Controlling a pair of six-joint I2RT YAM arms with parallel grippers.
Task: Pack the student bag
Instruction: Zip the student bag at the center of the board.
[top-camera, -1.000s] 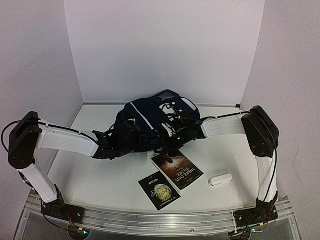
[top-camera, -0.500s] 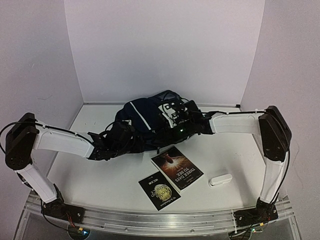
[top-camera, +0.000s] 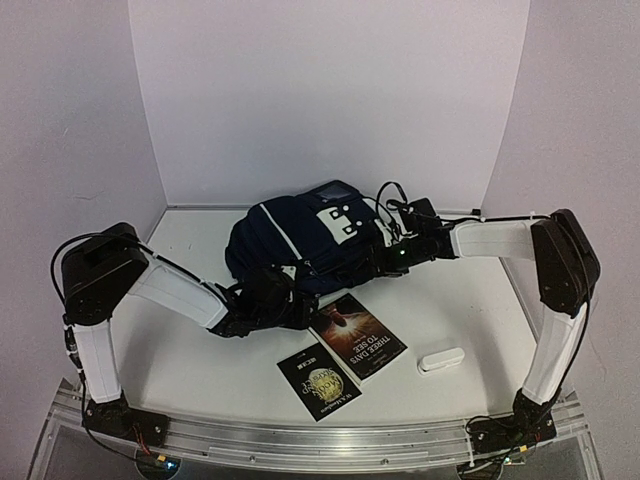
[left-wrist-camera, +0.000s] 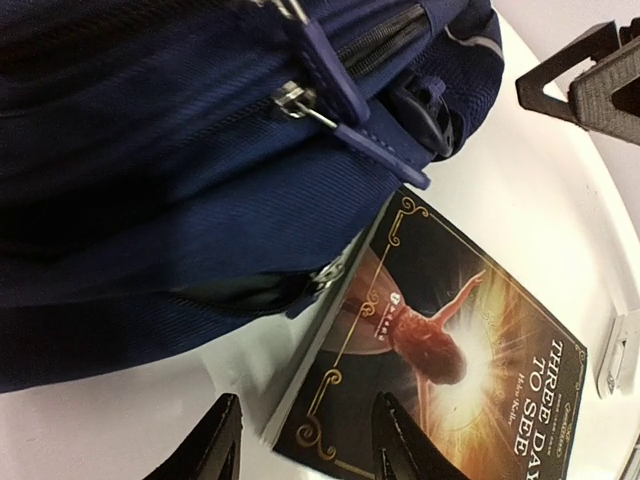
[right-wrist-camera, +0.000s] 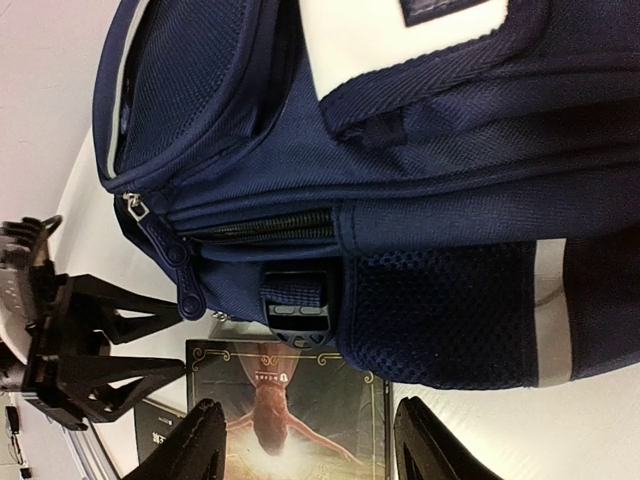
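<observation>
Altogether: one student bag (top-camera: 290, 235), two books (top-camera: 354, 338), one white box (top-camera: 440, 358).

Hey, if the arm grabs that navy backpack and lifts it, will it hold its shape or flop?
Probably floppy: the student bag lies slumped and creased, so it would likely sag around a grip. Its mesh side pocket looks grippy rather than slick. Pushed, it might drag the book lying against its edge.
</observation>
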